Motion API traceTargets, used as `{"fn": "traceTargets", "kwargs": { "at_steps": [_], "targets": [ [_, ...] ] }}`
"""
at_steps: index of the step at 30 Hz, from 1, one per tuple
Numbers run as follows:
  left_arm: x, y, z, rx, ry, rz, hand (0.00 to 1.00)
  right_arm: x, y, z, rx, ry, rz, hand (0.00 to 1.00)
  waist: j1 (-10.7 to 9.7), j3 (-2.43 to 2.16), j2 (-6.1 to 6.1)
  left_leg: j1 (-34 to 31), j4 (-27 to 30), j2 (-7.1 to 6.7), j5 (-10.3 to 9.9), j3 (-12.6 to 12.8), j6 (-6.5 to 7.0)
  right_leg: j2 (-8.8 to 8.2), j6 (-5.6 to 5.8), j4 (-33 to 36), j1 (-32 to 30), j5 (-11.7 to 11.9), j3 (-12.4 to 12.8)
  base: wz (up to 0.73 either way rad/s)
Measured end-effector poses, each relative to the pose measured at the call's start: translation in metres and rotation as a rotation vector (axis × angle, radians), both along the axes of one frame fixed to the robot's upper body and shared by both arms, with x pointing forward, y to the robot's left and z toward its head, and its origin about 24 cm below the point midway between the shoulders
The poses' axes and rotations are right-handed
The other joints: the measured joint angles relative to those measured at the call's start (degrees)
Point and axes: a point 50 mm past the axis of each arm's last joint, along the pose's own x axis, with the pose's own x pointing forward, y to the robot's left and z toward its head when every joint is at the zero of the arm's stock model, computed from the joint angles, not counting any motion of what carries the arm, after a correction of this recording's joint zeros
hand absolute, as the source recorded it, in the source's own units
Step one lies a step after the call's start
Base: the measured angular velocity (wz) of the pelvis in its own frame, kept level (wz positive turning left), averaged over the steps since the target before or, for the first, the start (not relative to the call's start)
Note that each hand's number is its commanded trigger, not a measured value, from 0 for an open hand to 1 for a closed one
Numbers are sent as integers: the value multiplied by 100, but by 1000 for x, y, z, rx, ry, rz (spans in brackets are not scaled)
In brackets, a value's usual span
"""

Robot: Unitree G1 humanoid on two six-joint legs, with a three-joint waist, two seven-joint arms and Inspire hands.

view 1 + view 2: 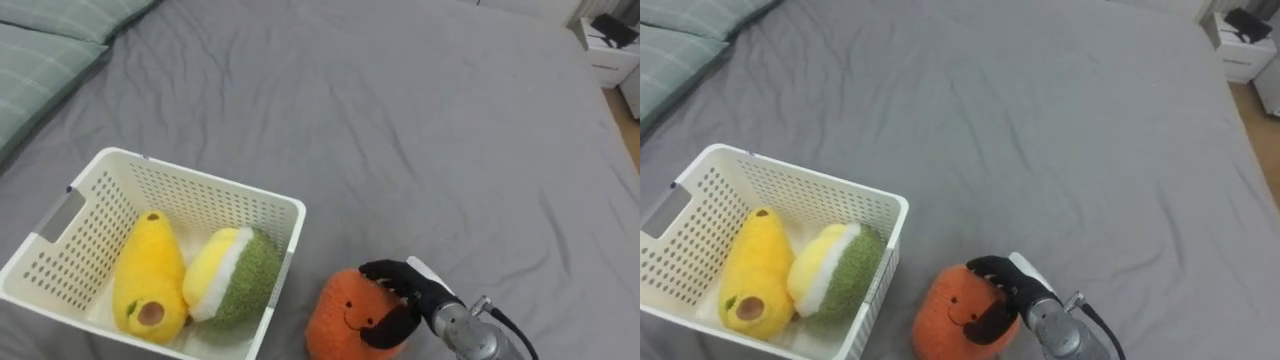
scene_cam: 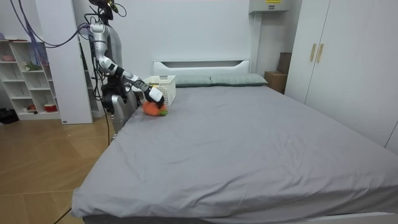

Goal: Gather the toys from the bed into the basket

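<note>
- Left eye view: an orange toy (image 1: 338,318) with a stitched face was seen on the grey bed (image 1: 420,130), just beside the near right corner of a white basket (image 1: 205,187).
- The right hand (image 1: 404,291) was laid on that toy from the right. Its dark fingers were curled over the top and its thumb was pressed to the front, but the toy was not yet gripped.
- The toy was seen resting on the cover, not lifted.
- Two more toys were held in the basket, side by side and touching: a yellow toy (image 1: 150,275) on the left and a green toy (image 1: 246,276) with a pale yellow face on the right.
- Green striped pillows (image 1: 45,45) were seen at the upper left, well apart from the basket.
- Room view: the robot was shown standing at the bed's side on the room view's left, near the headboard, with one arm reached over the mattress to the orange toy.
</note>
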Motion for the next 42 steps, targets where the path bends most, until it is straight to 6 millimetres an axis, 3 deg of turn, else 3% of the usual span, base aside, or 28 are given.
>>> {"fn": "traceTargets", "kwargs": {
  "at_steps": [10,18,21,23,30,33,42],
  "targets": [
    [-1,-4,-1,-7,4,-3,0,-9,-1,-12,-37,39,-11,100,61,-37,80,12,3,1,0,0,0,0,-3,14,5,6,8,0],
    [1,-4,-1,-3,0,-12,0,-7,-1,-11,-79,3,1,100,105,-49,41,15,3,1,1,-3,1,-3,-3,18,15,6,1,0],
    [1,-3,0,1,-1,-14,0,-9,-3,-15,-87,5,-11,100,106,-38,19,35,4,1,1,-5,1,-6,-3,17,38,6,-2,0],
    [1,-1,0,5,-2,-10,0,-9,-5,-14,-94,-6,-24,100,92,9,-9,68,4,1,0,-18,1,-7,-2,8,87,5,-10,0],
    [1,3,1,-6,-17,18,0,-1,-15,-8,-109,-53,-91,100,109,1,-113,115,6,-2,0,6,3,-12,0,15,87,4,10,-2],
    [1,5,1,-2,-17,24,0,7,-27,0,-126,-106,-133,100,75,-7,-122,121,6,0,0,20,3,-9,0,20,86,5,17,0],
    [-11,13,1,10,7,69,0,44,-60,81,-196,-497,-219,100,-253,-14,-103,184,-10,12,0,105,3,-5,-1,32,91,13,137,-5]
  ]
}}
